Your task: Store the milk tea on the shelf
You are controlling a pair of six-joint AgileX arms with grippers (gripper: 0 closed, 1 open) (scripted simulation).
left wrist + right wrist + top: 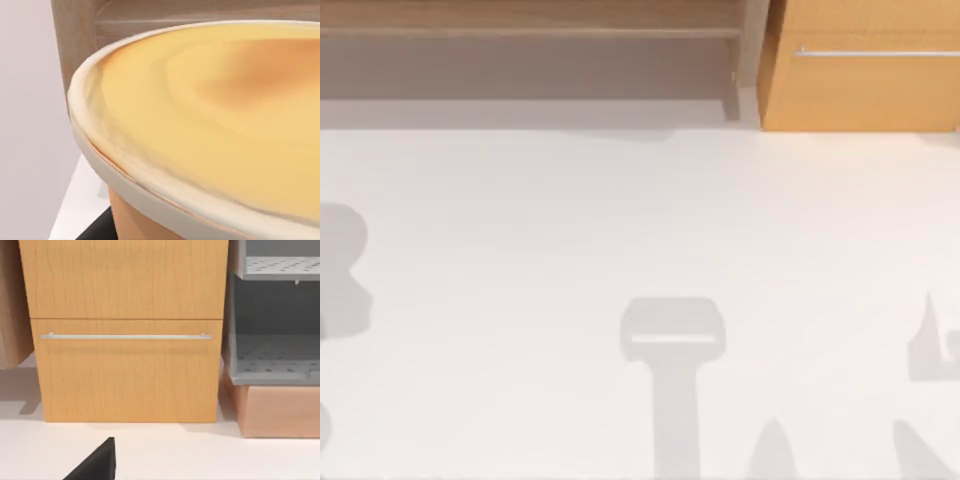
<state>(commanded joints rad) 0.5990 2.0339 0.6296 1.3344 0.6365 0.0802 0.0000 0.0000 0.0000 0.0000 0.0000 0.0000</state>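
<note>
- From the top view I saw the white table [640,260] with only grey shadows lying across it; along its far edge stood the shelf [520,35] at the left and the orange-wood cabinet [860,90] at the right, just beside each other.
- The shelf's long horizontal board ran across above a shaded recess, with its pale upright side post [732,85] next to the cabinet.
- A thin silver bar handle [875,52] ran across the cabinet front.
- In the left wrist view the milk tea [210,125] sat very close to the camera: a cup with a pale cream rim, a yellow-orange top and an orange-brown wall below.
- Behind the cup I could see light-brown wood of the shelf [75,45].
- I could not tell how the left gripper's fingers stood, nor whether it had hold of the cup; a dark shape [97,229] showed just beside the cup's wall.
- The right wrist view faced the cabinet [125,330] head-on, its handle [125,336] horizontal across the lower panel.
- Beside the cabinet there stood a grey perforated rack [275,355] on a pinkish-brown box [280,410].
- A black piece of the right gripper [97,462] showed above the table; I could not tell its opening or whether it held anything.
</note>
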